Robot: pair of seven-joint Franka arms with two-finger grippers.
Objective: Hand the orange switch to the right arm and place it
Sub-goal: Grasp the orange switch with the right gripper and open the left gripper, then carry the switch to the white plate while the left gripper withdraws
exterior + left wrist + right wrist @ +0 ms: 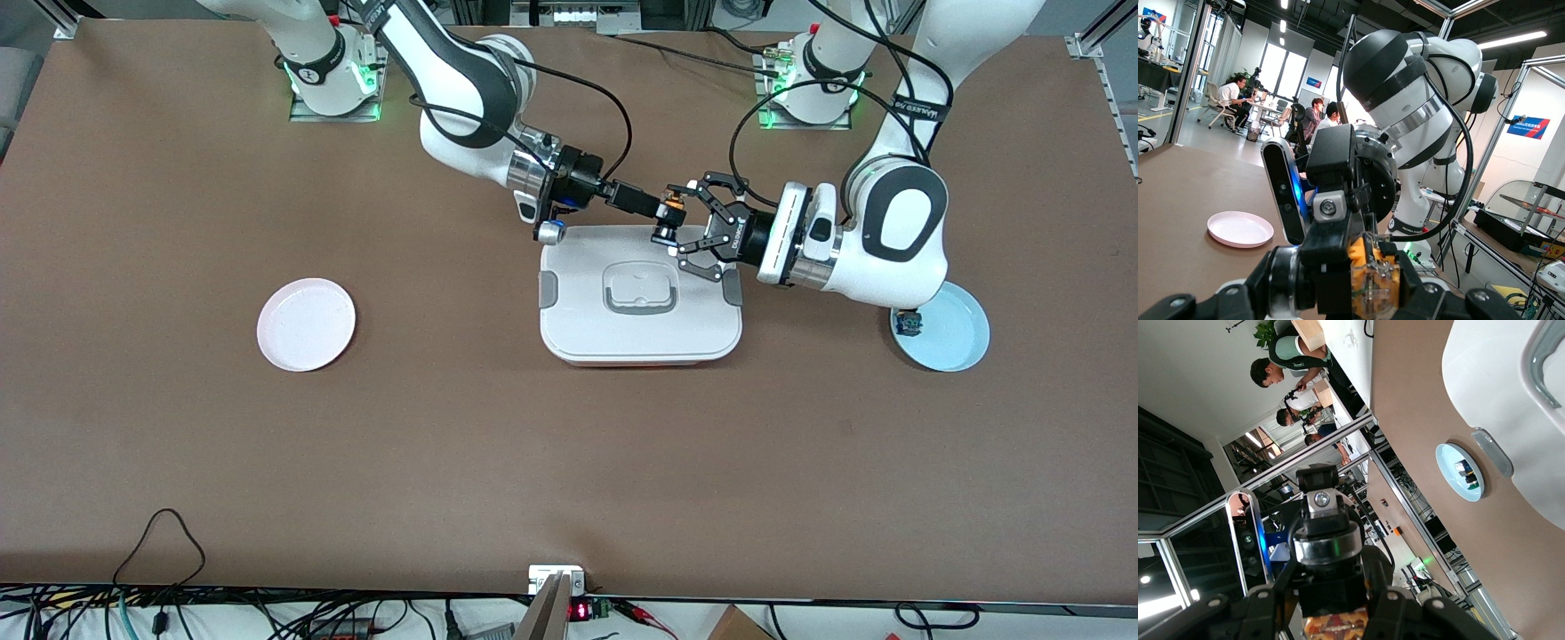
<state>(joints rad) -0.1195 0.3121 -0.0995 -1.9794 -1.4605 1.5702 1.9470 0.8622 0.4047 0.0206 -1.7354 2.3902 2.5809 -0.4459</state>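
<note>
The orange switch (674,212) is up in the air between the two grippers, over the white box's edge farthest from the front camera. My right gripper (667,213), on the arm with the ribbed silver cuff, is shut on it; the switch shows between its fingers in the right wrist view (1350,623). My left gripper (681,220) faces the right gripper with its fingers spread wide on either side of the switch, holding it too. In the left wrist view the switch (1373,280) sits against the right gripper's black fingers.
A white lidded box (578,329) with a grey handle lies mid-table under both grippers. A pink plate (306,324) lies toward the right arm's end. A light blue plate (956,338) at the left arm's end holds a tiny blue-green-black component (908,322).
</note>
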